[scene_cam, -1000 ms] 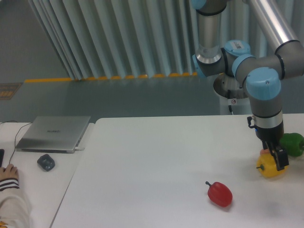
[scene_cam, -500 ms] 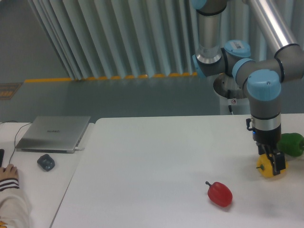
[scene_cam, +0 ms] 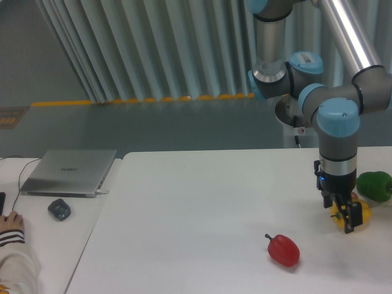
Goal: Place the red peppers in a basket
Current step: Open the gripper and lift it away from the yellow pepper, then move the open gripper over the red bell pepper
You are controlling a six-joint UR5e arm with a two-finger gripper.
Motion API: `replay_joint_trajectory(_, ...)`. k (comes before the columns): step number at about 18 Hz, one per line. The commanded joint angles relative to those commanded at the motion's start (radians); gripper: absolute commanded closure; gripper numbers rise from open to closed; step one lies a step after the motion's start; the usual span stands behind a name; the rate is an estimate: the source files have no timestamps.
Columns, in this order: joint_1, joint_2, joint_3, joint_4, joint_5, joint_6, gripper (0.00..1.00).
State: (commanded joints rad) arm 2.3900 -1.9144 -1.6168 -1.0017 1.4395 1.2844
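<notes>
A glossy red pepper (scene_cam: 283, 250) with a short dark stem lies on the white table (scene_cam: 202, 202), toward the front right. My gripper (scene_cam: 345, 215) hangs up and to the right of it, pointing down, directly in front of a yellow pepper (scene_cam: 361, 213). The fingers are dark and overlap the yellow pepper, so their opening cannot be made out. Nothing red is between them. No basket is in view.
A green pepper (scene_cam: 375, 185) sits at the table's right edge, just behind the yellow one. On the left stand a closed laptop (scene_cam: 68, 172), a small dark mouse (scene_cam: 59, 209) and a person's hand (scene_cam: 10, 223). The arm's base (scene_cam: 294, 113) rises behind the table.
The gripper has shifted left and a little toward the red pepper, its wrist turning. The yellow pepper is now partly behind it. The red pepper has not moved.
</notes>
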Motion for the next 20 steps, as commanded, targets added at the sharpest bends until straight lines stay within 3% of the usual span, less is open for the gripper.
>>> replay_joint_trajectory(2, -0.014, 0.0, 0.003, 0.003, -0.039, -0.086, 0.0)
replay_joint_trajectory(5, -0.031, 0.005, 0.002, 0.003, -0.039, -0.103, 0.0)
replay_joint_trajectory(8, -0.084, -0.008, 0.006, 0.003, 0.031, -0.119, 0.0)
replay_joint_trajectory(9, -0.095, -0.008, 0.012, 0.003, 0.045, -0.182, 0.0)
replay_joint_trajectory(12, -0.106, -0.012, 0.028, 0.011, 0.058, -0.541, 0.0)
replay_joint_trajectory(20, -0.115, -0.011, 0.029, 0.009, 0.208, -1.043, 0.0)
